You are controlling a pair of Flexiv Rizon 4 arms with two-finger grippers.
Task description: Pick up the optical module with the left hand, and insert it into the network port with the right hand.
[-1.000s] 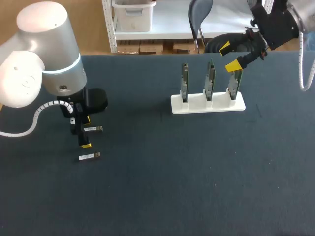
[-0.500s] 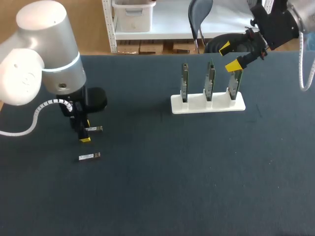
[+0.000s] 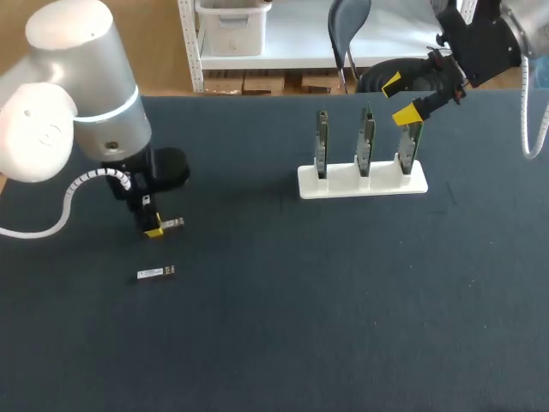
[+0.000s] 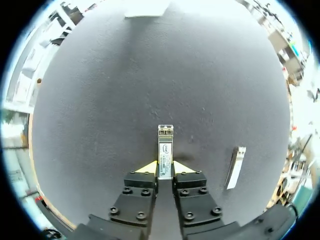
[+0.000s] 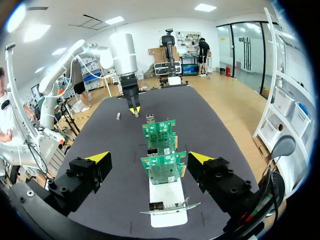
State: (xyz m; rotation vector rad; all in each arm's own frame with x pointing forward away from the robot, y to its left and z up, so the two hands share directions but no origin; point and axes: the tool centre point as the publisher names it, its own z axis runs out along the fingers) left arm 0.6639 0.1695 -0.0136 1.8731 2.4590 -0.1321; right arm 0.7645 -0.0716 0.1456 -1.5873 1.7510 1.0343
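Observation:
A silver optical module [image 4: 165, 146] lies on the dark mat between the fingers of my left gripper [image 4: 165, 168]. Both yellow tips press its sides, so the gripper is shut on its rear end. In the head view that left gripper [image 3: 153, 229] is at the table's left, with the module [image 3: 173, 223] sticking out to the right. A second module [image 3: 156, 273] [image 4: 235, 167] lies loose just beside it. My right gripper [image 3: 401, 99] hangs open above the right-hand board of the white rack [image 3: 362, 182]. From the right wrist, the green port boards [image 5: 162, 150] stand between and ahead of the open right gripper [image 5: 148, 159].
The rack's white base [image 5: 167, 202] holds three upright circuit boards at the back right of the table. A wide stretch of dark mat separates the rack from the modules. My left arm [image 5: 125, 55] shows beyond the boards in the right wrist view.
My left gripper's fingers have drawn together from wide open onto the optical module. The right arm has not moved.

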